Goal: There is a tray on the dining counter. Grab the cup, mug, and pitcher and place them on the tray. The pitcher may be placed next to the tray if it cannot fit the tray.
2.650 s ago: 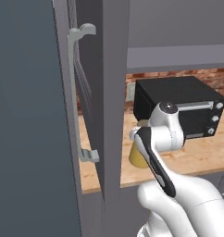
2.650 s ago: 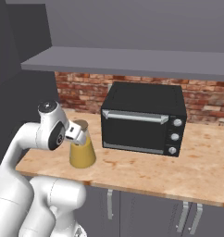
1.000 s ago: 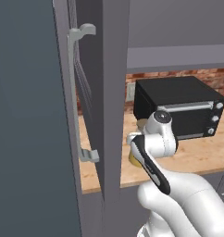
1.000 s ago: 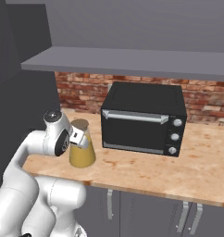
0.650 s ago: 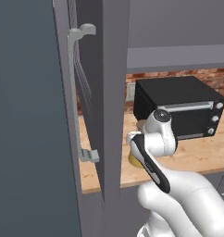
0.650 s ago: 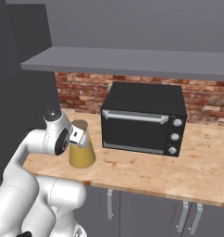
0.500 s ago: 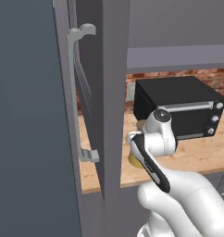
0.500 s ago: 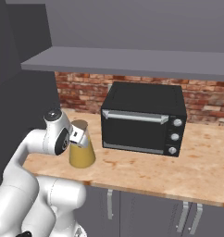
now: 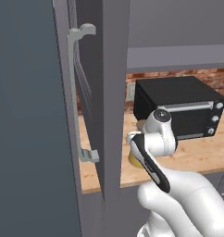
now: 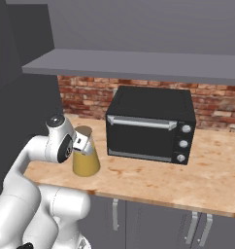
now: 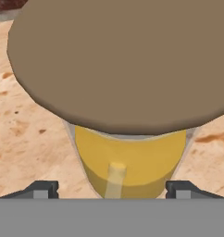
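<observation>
The pitcher (image 10: 86, 156) is standing near the counter's (image 10: 153, 180) left front edge, left of the black oven (image 10: 151, 124). The gripper (image 11: 112, 187) is at its side, just below the level of its tan lid (image 11: 123, 60), fingertips (image 11: 44, 189) spread wide either side of the glass body, not clamping it. A grey shelf (image 10: 139, 65) is running above.

Pitcher (image 9: 133, 159) mostly hidden behind the arm in the left base view, a yellow sliver showing. In the right base view, pitcher (image 10: 86, 155) neck partly covered by the hand. In the hand view, tan lid (image 11: 127, 60) cut off at the top and right edges, masking the neck; fingertips (image 11: 43, 189) barely clearing the bottom, contact with the glass impossible to tell.
</observation>
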